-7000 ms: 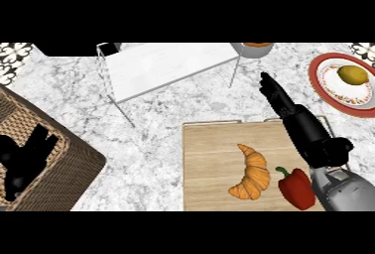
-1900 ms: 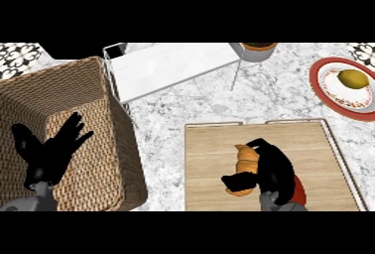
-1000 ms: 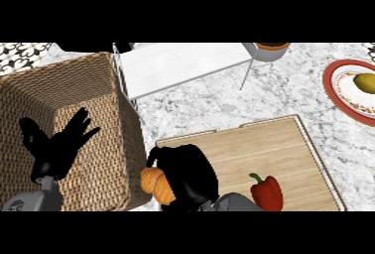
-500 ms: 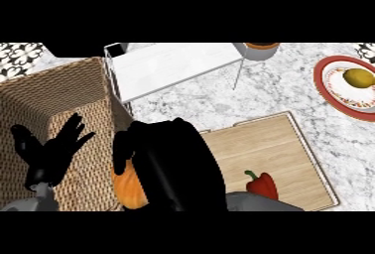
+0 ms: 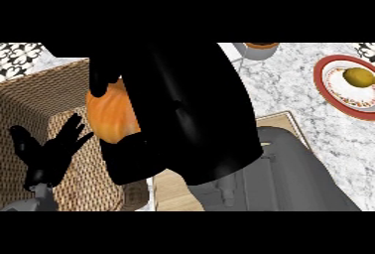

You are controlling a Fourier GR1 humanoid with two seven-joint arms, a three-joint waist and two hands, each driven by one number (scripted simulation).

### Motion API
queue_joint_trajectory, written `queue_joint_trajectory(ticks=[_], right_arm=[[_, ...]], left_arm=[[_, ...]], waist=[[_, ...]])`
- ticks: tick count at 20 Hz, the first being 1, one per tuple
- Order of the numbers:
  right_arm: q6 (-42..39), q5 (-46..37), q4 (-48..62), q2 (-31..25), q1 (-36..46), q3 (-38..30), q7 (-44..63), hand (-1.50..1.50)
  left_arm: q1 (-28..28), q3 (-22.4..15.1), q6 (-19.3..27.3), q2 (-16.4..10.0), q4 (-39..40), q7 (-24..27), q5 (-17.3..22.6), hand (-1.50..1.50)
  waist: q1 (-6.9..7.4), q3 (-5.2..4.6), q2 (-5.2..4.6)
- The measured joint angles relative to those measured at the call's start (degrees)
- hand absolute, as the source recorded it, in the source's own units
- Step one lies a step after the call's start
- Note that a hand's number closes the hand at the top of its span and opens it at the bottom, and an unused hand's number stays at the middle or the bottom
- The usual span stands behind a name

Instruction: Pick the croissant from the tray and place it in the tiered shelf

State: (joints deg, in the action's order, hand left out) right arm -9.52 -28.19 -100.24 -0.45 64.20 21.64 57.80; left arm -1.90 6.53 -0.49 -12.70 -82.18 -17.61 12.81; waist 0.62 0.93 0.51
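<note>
My right hand [image 5: 183, 114] fills the middle of the head view, raised close to the camera, with its fingers and thumb curled round the orange croissant [image 5: 111, 113]. Only the croissant's left side shows beyond the hand. It hangs over the right wall of the wicker basket [image 5: 44, 104]. Small parts of the wooden tray [image 5: 172, 191] peek out below and to the right of the forearm. The hand hides the white tiered shelf almost completely. My left hand [image 5: 47, 151] rests open, fingers spread, over the basket at the lower left.
A red-rimmed plate [image 5: 326, 92] carrying a yellow-green fruit [image 5: 359, 76] lies at the far right on the marble counter [image 5: 293, 89]. The base of a grey cup [image 5: 258, 49] shows at the top.
My right hand has lifted the croissant up and toward the camera, now blocking the red pepper and most of the shelf and the tray. The left hand has stayed over the basket.
</note>
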Motion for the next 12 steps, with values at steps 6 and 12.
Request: queue_joint_trajectory(ticks=[6, 12], right_arm=[[-0.90, 1.89, 10.37, -1.60, 9.72, -9.99, -1.95, 1.50], [-1.54, 2.46, 22.50, -4.75, 16.20, -15.76, -8.24, 1.50]], left_arm=[[-0.27, -0.16, 0.40, 0.07, -0.30, -0.80, -0.08, 0.00], [-0.75, -0.16, 0.19, 0.01, -0.02, -0.81, 0.03, 0.00]], waist=[[0.33, -0.09, -0.20], [0.63, -0.10, -0.43]])
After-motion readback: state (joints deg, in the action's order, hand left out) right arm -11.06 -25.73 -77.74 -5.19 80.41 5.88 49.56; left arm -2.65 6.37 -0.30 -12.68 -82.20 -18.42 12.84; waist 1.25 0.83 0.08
